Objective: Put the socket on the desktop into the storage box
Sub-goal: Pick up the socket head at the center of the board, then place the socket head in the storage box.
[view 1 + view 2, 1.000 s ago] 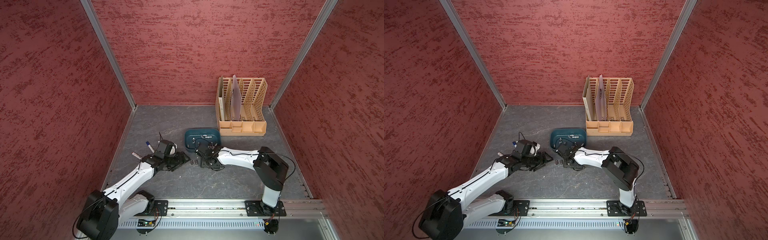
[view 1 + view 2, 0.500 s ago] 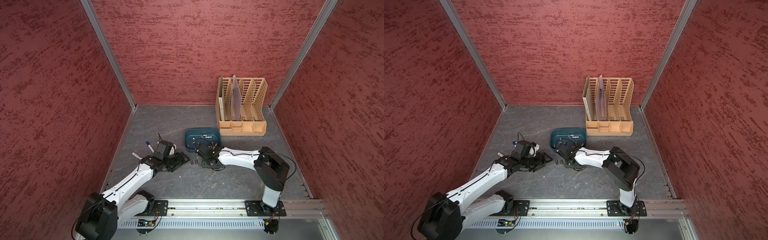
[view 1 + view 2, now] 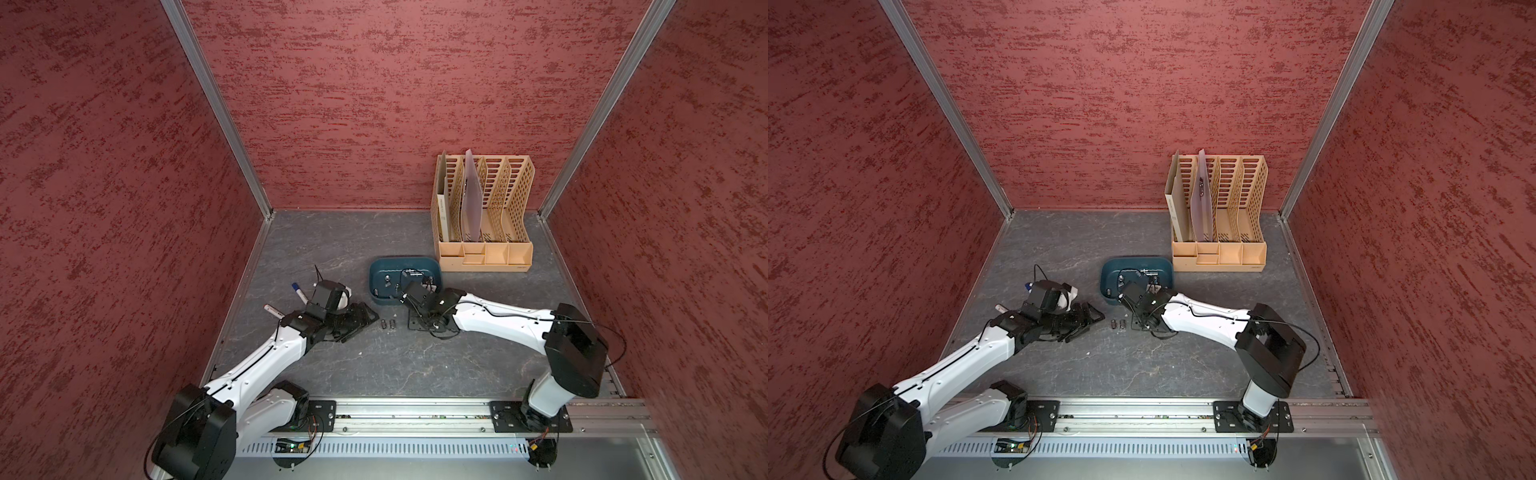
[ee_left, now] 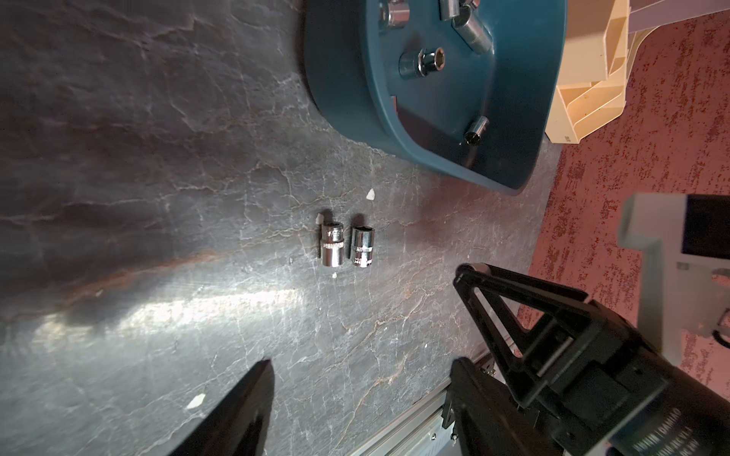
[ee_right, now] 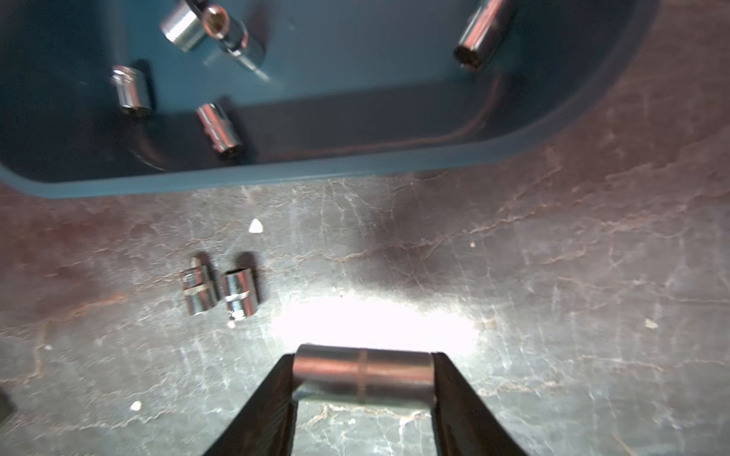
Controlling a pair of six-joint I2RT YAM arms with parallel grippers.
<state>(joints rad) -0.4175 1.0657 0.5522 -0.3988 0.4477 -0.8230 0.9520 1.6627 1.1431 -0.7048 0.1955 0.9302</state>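
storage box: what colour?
Dark teal, plain, no pattern. The storage box shows best in the left wrist view.

High top views look down; wrist views (close) share storage box (image 4: 339,98) (image 5: 316,173).

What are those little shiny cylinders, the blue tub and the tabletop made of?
Sockets: probably chromed steel, mirror-bright with a knurled band. Storage box: looks like moulded plastic, dark teal, smooth, dull sheen, rounded corners. Desktop: dark grey with pale veins like stone; could be printed laminate, cannot tell.
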